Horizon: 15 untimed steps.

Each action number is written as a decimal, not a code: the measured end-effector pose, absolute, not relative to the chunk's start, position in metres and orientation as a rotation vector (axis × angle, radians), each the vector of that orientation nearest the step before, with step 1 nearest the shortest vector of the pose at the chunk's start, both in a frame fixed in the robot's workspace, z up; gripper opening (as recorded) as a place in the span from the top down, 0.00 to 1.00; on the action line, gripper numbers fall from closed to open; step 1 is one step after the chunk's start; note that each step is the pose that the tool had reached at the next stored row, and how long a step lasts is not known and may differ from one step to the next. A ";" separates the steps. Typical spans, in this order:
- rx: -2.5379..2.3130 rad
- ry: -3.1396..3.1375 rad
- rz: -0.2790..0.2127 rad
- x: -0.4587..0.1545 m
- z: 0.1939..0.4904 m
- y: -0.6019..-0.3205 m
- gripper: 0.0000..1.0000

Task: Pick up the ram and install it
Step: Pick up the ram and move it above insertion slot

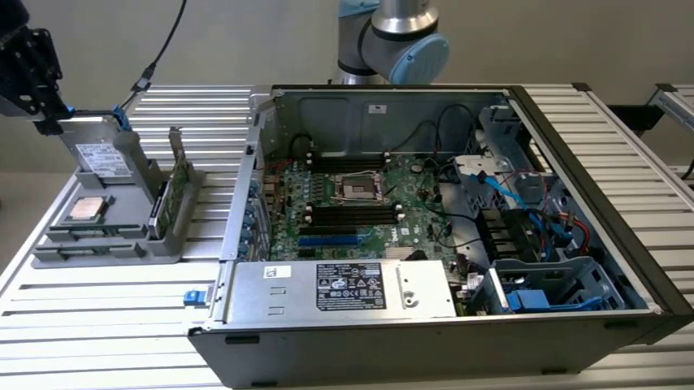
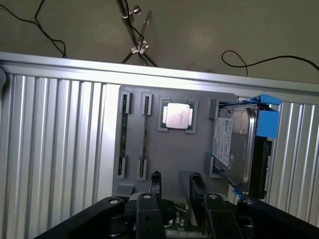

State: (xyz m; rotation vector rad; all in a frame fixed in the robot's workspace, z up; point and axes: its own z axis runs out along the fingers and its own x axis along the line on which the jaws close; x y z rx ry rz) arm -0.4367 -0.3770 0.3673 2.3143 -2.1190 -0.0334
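Ram [image 1: 162,210]: exterior view; green stick standing on edge in a slot of the grey tray [image 1: 65,252], at the exterior view's left of the open computer case [image 1: 434,341].
Gripper [image 1: 45,114]: exterior view; hangs above the tray's far end, well apart from the ram.
Processor [image 1: 87,210]: exterior view; lies flat on the tray, near the ram.
Ram [image 2: 122,142]: wrist view; seen edge-on in its tray [image 2: 169,154] slot.
Processor [image 2: 178,115]: wrist view; sits between the ram slots and the hard drive [image 2: 234,142].
Gripper [image 2: 176,185]: wrist view; fingers [image 2: 155,181] spread apart, gripping nothing, tray and part of a green circuit board between them.
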 end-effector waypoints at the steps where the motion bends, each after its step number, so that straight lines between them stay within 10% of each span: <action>1: 2.314 -2.119 -0.034 -0.437 0.367 -0.377 0.64; 15: 2.324 -2.110 -0.036 -0.441 0.351 -0.397 0.55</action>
